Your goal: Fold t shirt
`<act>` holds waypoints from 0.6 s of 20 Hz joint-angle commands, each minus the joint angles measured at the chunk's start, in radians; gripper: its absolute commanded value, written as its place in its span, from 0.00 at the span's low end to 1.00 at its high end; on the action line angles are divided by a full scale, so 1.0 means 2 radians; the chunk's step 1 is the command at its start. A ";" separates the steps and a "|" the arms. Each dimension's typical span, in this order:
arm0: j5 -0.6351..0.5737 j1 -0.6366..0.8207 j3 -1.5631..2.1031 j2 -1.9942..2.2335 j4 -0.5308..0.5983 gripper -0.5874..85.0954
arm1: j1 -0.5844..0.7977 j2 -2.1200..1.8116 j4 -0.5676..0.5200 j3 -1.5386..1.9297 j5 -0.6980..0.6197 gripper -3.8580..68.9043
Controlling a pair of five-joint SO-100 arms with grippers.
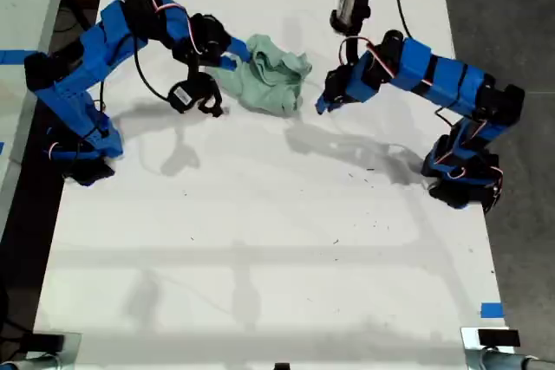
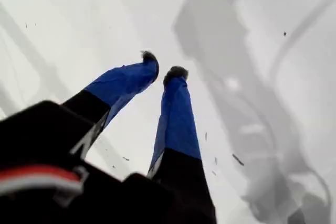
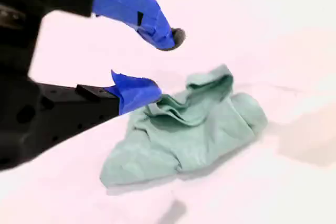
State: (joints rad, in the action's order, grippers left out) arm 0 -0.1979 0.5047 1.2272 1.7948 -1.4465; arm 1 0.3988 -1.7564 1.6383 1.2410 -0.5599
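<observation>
Both pairs of jaws stand apart and empty. Exterior view: the t shirt (image 1: 269, 82), a rumpled mint-green bundle, lies in the upper middle of the white table (image 1: 260, 240), between the arms. First wrist view: my first gripper (image 2: 161, 72) hovers over bare table. Second wrist view: my second gripper (image 3: 157, 66) sits beside soft creased cloth. Folding seems unstarted; next it probably needs spreading flat.
</observation>
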 commanded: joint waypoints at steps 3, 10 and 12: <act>0.160 -0.172 0.118 0.120 -0.058 0.13 | -0.112 -0.237 0.058 0.108 0.077 0.18; 0.365 -0.344 0.314 0.195 -0.056 0.16 | -0.258 -0.382 0.052 0.334 0.219 0.12; 0.350 -0.314 0.359 0.225 -0.052 0.16 | -0.270 -0.406 0.048 0.387 0.234 0.12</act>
State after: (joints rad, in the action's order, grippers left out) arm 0 0.5062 -0.1595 1.9067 2.1721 -1.5647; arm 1 -0.1028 -2.5157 1.7518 1.9589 -0.1243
